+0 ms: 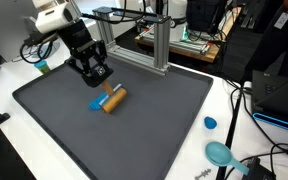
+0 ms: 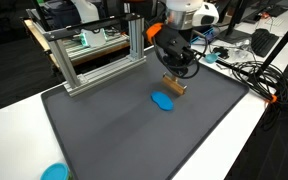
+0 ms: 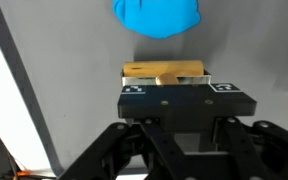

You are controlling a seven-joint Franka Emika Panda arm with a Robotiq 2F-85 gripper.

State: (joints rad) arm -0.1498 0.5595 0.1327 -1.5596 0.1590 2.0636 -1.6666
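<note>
Closest to the lens in the wrist view is the gripper. Its black linkage fills the lower half of the picture, and the jaws are about half open. Right at their tips hangs the wooden piece, crosswise above the grey mat. The jaws pinch the wooden piece by its handle. Beyond the wooden piece, and apart from it, is the blue piece, cut off by the top edge.

The wrist view shows nothing past that. In both exterior views the gripper hangs low over the middle of the mat. In an exterior view, going left to right, the blue piece comes first, with the wooden piece showing just beside it. Well apart on the white table are a small blue disc and a teal round thing. Cables run along that side.

A metal frame stands behind the mat, clear of the arm. In an exterior view the gripper body hides the top of the wooden piece, and the blue piece lies in front.
</note>
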